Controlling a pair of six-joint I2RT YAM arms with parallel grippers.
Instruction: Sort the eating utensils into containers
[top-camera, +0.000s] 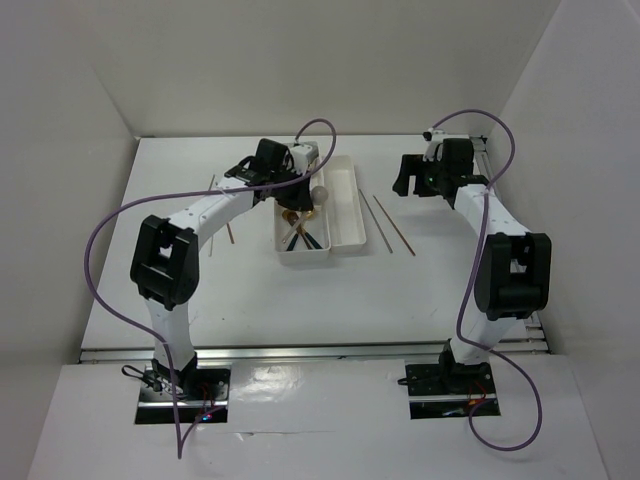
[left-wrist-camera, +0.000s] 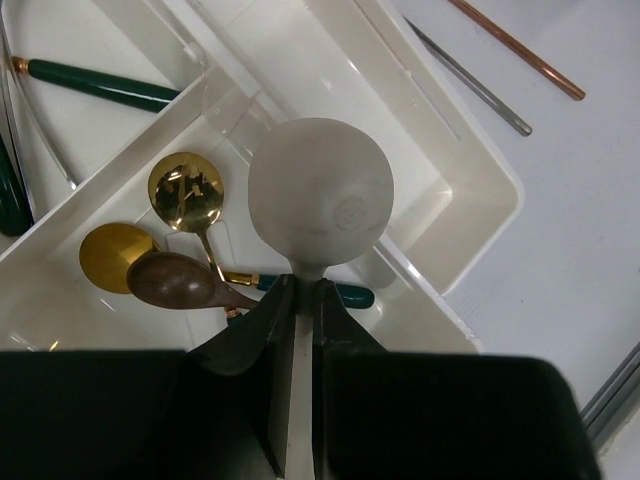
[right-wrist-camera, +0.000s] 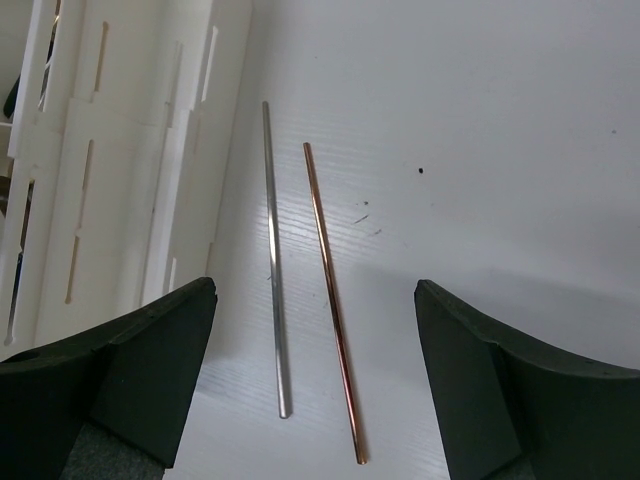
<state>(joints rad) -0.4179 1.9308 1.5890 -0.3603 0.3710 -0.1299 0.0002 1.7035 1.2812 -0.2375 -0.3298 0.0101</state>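
White tabletop (top-camera: 220, 300): left end effector (left-wrist-camera: 302, 292) pinches grey spoon (left-wrist-camera: 320, 190) over tray (left-wrist-camera: 497, 180); right end effector (right-wrist-camera: 315, 300) spread above chopsticks (right-wrist-camera: 272, 250).

In the left wrist view the grey spoon (left-wrist-camera: 320, 190) shows its bowl and part of its handle; the rest disappears between the fingers (left-wrist-camera: 255, 350). The brown spoon (left-wrist-camera: 175, 282) and the gold spoon (left-wrist-camera: 185, 192) lose most of their handles behind the fingers. The teal-handled utensil (left-wrist-camera: 95, 83) has its head cut off by the left edge. From above, the left arm (top-camera: 215, 210) covers the far left part of the tray (top-camera: 345, 215), and the thin sticks (top-camera: 230, 232) beside it are too small to name.
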